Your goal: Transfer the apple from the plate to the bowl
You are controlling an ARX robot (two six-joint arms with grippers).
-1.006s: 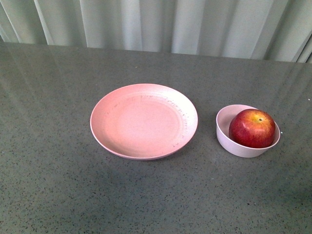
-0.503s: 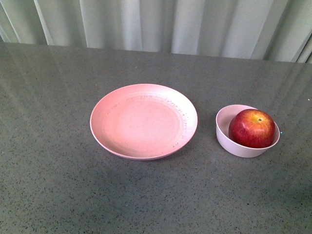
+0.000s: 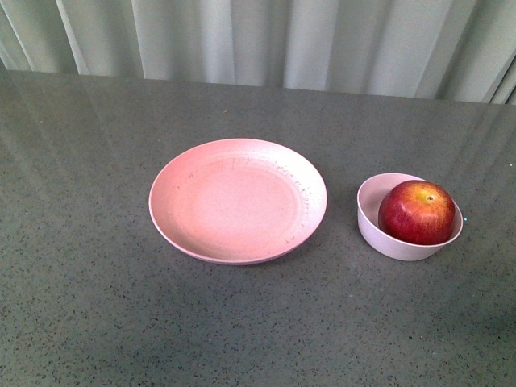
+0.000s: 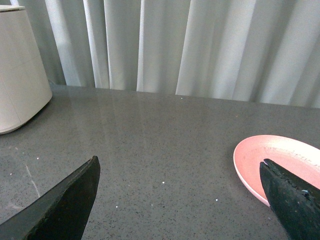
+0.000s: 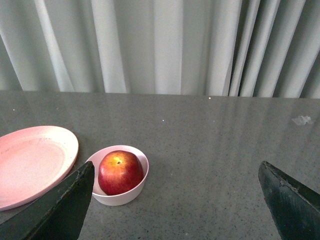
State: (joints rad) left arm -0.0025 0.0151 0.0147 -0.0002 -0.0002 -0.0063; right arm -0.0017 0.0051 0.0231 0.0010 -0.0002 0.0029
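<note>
**Apple in the bowl, arms clear**

Front view: I see the apple (image 3: 417,212) sitting in the bowl (image 3: 409,216), plate (image 3: 238,200) bare (no arm in sight).

Left wrist: my left gripper (image 4: 180,200) gapes wide over table, empty.

Right wrist: right gripper (image 5: 175,200) likewise wide. I judge the transfer done; nothing left but holding off.

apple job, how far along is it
It looks done: the apple sits inside the bowl, and the plate beside it is bare. Nothing is in hand: the right pincer is open and empty, back from the bowl, and the left pincer is open over the table near the plate's edge. Nothing appears left of the move itself.
</note>
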